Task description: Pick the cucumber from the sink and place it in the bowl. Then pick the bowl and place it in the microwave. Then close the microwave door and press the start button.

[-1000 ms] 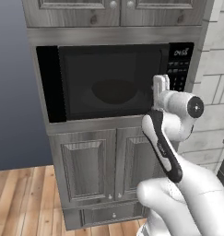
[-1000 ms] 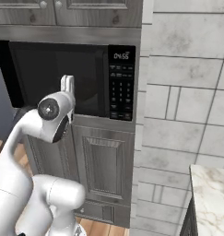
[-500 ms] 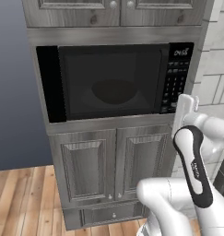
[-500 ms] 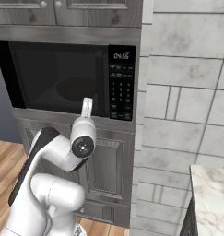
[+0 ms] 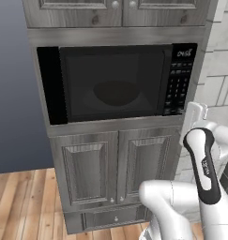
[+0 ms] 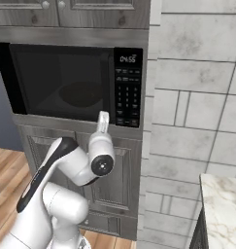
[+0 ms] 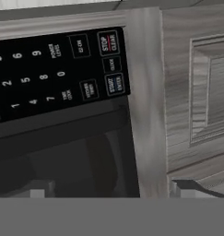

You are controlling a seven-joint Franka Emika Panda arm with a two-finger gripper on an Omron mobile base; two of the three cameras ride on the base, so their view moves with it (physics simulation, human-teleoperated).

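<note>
The black microwave [image 5: 110, 82] is set into grey cabinetry, and its door [image 6: 61, 80] is shut. Through the dark glass the bowl [image 5: 116, 93] shows dimly as a round shape inside; the cucumber cannot be made out. The button panel [image 5: 178, 82] sits at the microwave's right. My gripper [image 5: 195, 110] hovers just below the lower end of that panel, well out from the cabinet front, and holds nothing. In the hand view the panel [image 7: 58, 73] is rolled sideways, with the START button [image 7: 115, 84] above the gripper [image 7: 111, 191]. Its tips sit far apart, so it is open.
Grey cabinet doors [image 5: 113, 168] lie below the microwave and more cabinets [image 6: 71, 7] above it. A tiled wall [image 6: 197, 121] runs to the right, with a marble counter corner [image 6: 221, 204] low at the right. Wooden floor [image 5: 21, 201] shows at the lower left.
The hand has swung from in front of the door's right edge down and to the right, ending just under the button panel. The microwave door stays shut.
</note>
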